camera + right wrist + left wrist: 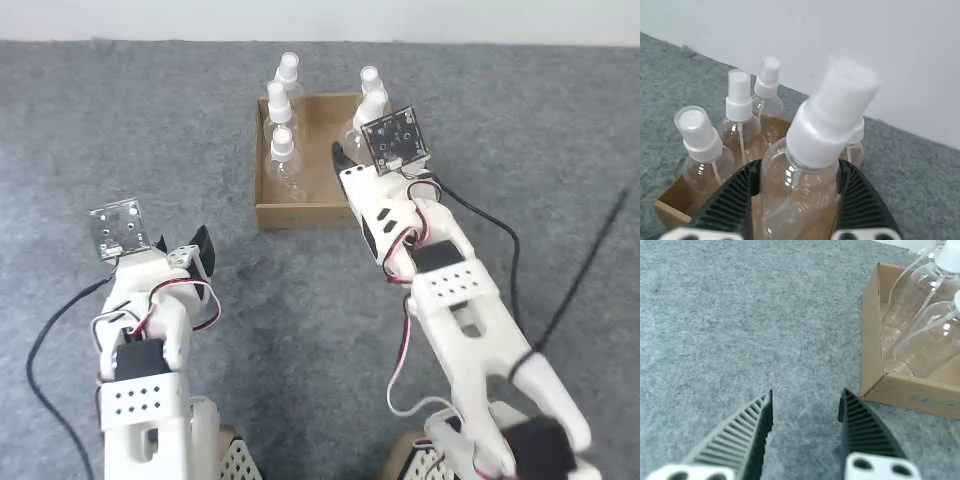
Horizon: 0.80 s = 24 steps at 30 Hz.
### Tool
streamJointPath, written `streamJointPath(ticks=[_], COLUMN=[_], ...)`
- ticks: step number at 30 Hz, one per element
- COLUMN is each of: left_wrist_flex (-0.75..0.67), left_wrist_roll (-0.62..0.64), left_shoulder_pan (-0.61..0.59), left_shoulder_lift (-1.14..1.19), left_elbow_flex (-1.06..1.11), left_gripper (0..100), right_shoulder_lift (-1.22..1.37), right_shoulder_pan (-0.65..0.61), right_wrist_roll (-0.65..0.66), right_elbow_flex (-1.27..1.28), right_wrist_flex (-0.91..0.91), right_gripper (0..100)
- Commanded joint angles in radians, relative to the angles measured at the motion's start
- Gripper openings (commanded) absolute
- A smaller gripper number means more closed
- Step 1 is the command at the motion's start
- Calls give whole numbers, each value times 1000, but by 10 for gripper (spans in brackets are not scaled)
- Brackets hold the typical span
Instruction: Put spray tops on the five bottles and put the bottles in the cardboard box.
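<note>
The cardboard box (300, 215) stands at the back of the grey carpet. Three clear bottles with white spray tops (282, 145) stand in a row along its left side, and one more (370, 78) stands at its far right. My right gripper (352, 150) is over the box's right half, shut on a fifth bottle (800, 180) with a spray top (832, 112); whether this bottle rests on the box floor I cannot tell. Short of the box's left corner, my left gripper (806, 395) is open with nothing in it, low over the carpet (185, 243).
A white wall (880, 45) rises just behind the box. Black cables (570, 290) trail over the carpet right of the right arm. In the left wrist view the box's near corner (867, 385) is close ahead, with two bottles (935, 335) inside.
</note>
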Motion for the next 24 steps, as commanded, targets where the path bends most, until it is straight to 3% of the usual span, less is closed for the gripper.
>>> streamJointPath(ticks=[1, 15, 24], left_wrist_flex=[-34, -34, -34], left_wrist_roll=[-6, -6, -6], left_shoulder_pan=[-2, -3, -5], left_shoulder_lift=[-11, -11, -11], left_elbow_flex=[-12, -12, -10], left_gripper=[202, 204, 205], right_shoulder_lift=[45, 272, 326], right_shoulder_pan=[19, 39, 33], right_wrist_roll=[-9, -8, 66], right_elbow_flex=[-75, -77, -81], right_wrist_flex=[-73, -226, -231], right_gripper=[56, 58, 59])
